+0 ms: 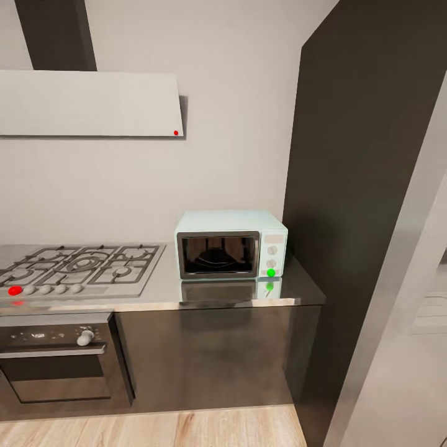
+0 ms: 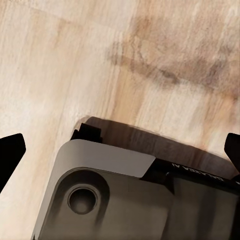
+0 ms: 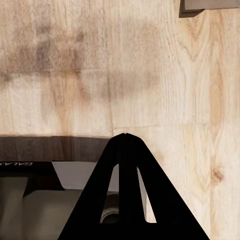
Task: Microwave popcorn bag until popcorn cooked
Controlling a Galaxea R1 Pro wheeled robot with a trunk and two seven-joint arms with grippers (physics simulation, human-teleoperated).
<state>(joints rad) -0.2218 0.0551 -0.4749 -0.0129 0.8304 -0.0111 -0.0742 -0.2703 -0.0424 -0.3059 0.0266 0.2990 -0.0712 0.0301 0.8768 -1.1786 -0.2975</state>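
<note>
Facing the microwave, door shut, green dot lit.
Head: microwave (image 1: pixel 231 244) on countertop (image 1: pixel 298 288) beside hob (image 1: pixel 81 267); can't tell if the bag's inside. Left wrist: left tool (image 2: pixel 120 150) spread wide, empty, over floor (image 2: pixel 75 60). Right wrist: right tool (image 3: pixel 126 137) pinched closed, empty.

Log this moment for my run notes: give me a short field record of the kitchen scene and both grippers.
microwave: pale blue, on countertop, door shut, green dot lit
microwave interior: dark shape behind the glass, cannot tell what
hob: beside microwave, red knob at front
oven: under hob
left gripper: fingers wide apart, over wood floor
right gripper: fingertips together, over floor
</note>
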